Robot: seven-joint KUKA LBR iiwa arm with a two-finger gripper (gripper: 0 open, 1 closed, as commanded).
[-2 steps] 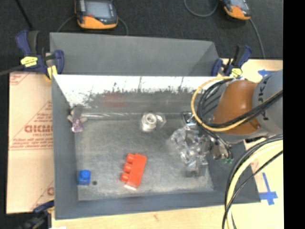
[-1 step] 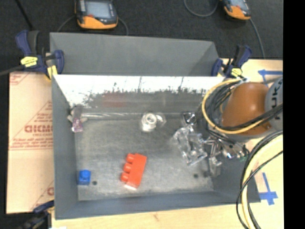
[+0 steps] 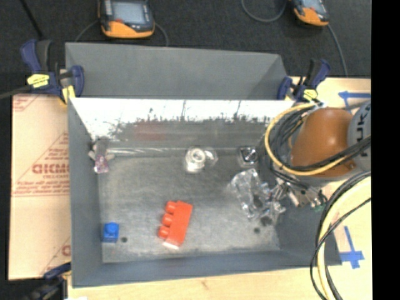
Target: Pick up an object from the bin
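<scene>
My gripper (image 3: 272, 204) is low in the right part of the bin, under the arm's orange cover. Right against its left side lies a clear, crumpled plastic piece (image 3: 245, 189); I cannot tell whether the gripper touches or holds it. A small shiny metal piece (image 3: 248, 155) lies just behind, near the back wall. Farther left on the bin floor sits a whitish round cap-like thing (image 3: 197, 159).
A red-orange toy brick (image 3: 175, 222) lies front centre. A small blue cube (image 3: 110, 232) sits in the front left corner. At the left wall lies a small purple-pink piece (image 3: 100, 161). The arm and its cables cover the bin's right side.
</scene>
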